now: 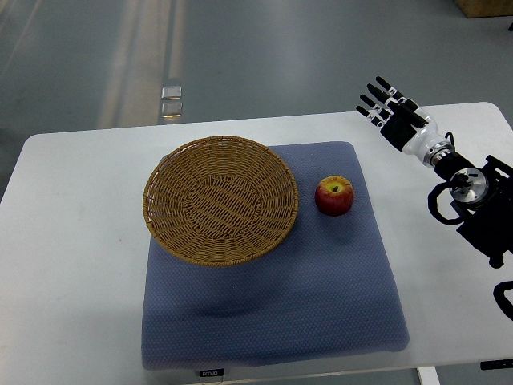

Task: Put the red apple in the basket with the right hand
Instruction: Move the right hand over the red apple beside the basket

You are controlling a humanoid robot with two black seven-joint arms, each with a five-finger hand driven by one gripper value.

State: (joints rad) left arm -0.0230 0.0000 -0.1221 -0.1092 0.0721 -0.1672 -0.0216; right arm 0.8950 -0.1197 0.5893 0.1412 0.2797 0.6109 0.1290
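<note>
A red apple (334,195) with a yellowish patch sits on the blue mat (321,297), just right of the round wicker basket (220,199). The basket holds nothing. My right hand (386,109) hovers over the table's far right part, up and to the right of the apple and well apart from it. Its black fingers (372,102) are stretched out straight and hold nothing. The right arm comes in from the right edge. No left arm shows.
The white table (72,265) carries the mat; its far edge runs just behind the hand. Beyond it lies grey floor with a small shiny object (171,99). A brown box corner (485,8) shows at the top right.
</note>
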